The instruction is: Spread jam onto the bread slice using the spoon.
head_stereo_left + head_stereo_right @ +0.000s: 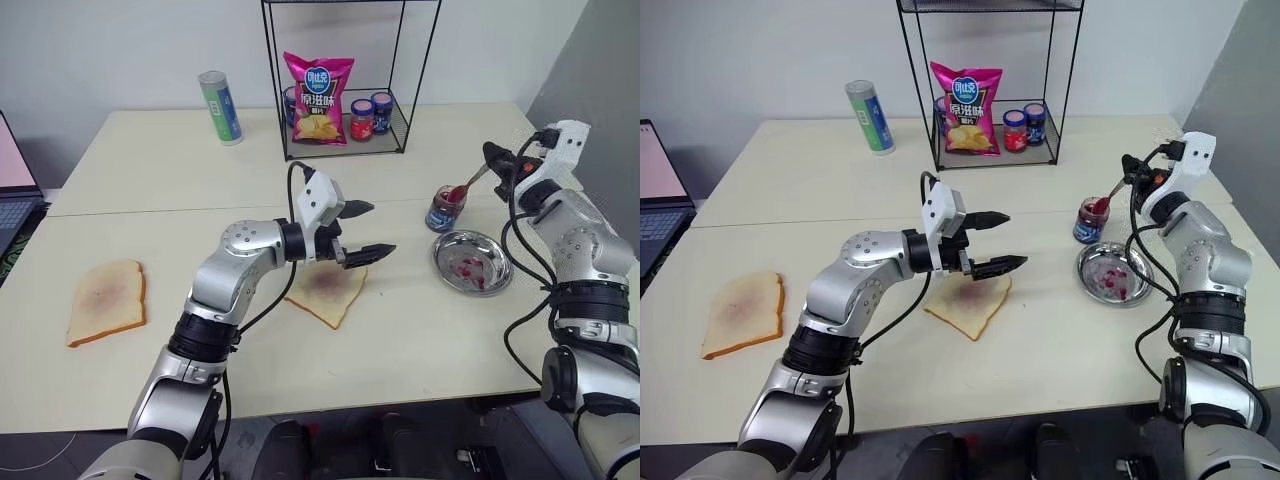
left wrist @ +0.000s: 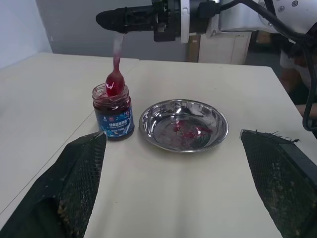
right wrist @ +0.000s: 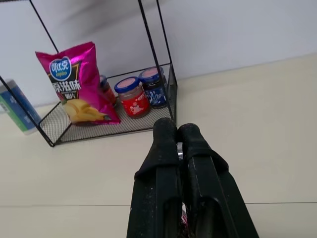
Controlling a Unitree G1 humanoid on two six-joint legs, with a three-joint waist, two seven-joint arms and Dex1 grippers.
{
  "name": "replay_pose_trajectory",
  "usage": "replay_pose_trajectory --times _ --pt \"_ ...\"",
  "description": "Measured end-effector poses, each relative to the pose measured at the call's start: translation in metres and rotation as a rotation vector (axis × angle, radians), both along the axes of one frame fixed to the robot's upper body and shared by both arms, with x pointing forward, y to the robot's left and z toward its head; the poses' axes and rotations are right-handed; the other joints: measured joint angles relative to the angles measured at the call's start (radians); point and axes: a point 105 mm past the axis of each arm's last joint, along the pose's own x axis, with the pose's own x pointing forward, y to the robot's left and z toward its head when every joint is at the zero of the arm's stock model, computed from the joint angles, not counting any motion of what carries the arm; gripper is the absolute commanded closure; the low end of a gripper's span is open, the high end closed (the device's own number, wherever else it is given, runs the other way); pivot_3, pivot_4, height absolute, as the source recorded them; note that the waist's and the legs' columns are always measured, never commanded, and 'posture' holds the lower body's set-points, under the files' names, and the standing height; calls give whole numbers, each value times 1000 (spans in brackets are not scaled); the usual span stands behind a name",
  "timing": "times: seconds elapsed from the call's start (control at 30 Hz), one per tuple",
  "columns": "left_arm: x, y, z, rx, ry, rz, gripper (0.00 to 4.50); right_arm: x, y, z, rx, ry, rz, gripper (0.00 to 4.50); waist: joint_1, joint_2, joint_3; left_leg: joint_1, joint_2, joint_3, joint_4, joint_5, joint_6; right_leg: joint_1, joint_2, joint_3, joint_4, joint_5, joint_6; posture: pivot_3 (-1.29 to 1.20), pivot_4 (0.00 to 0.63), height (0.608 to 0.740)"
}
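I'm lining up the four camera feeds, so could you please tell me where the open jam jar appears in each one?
Left eye view: open jam jar right of centre, beside the metal dish.
Right eye view: right of centre, just above the dish.
Left wrist view: left of centre, with the spoon bowl at its mouth.
Right wrist view: not in it.
Shared landmark: the metal dish.

Crisp bag (image 1: 318,98) and jars (image 1: 372,116) in wire rack (image 1: 345,80)

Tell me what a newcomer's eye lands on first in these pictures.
The right gripper, shut on the spoon, holds its jam-red bowl at the mouth of the open jam jar, beside the smeared metal dish. At the table's centre the left gripper hangs open above the bread slice.
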Motion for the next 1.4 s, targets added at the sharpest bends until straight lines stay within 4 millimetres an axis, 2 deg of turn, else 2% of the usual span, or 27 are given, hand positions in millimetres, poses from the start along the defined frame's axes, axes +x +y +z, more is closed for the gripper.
replay_pose_trajectory --times 0.3,0.6,0.7,0.87,1.07,1.3,1.4 --pt "2 1 0 1 -6 19 0 7 11 -15 -233 -47 1 4480 0 0 0 0 0 0 0 0 0 0 0 0 0 0 0 0 150 740" --pt "3 1 2 -1 -11 30 0 12 19 -34 -233 -2 25 4480 0 0 0 0 1 0 0 0 -1 0 0 0 0 0 0 0 150 740" --pt "3 2 4 -4 -20 40 0 15 17 -34 -155 22 8 4480 0 0 0 0 1 1 0 0 -1 0 0 0 1 0 0 0 150 740" --pt "1 2 6 -2 -34 38 0 20 3 -21 18 42 -47 4480 0 0 0 0 1 1 0 0 -1 0 -1 0 1 0 0 0 150 740" --pt "2 2 6 -4 -35 45 0 20 -9 -18 257 106 -83 4480 0 0 0 0 1 1 0 0 -1 0 -1 1 1 0 -1 0 150 740" --pt "2 2 7 -5 -37 45 0 19 -20 -16 413 148 -112 4480 0 0 0 0 1 1 0 0 0 0 -1 1 1 0 -1 0 150 740" --pt "2 1 6 -6 -34 40 0 17 -20 -12 415 144 -111 4480 0 0 0 0 1 1 0 0 0 0 -1 1 1 0 0 0 150 740"
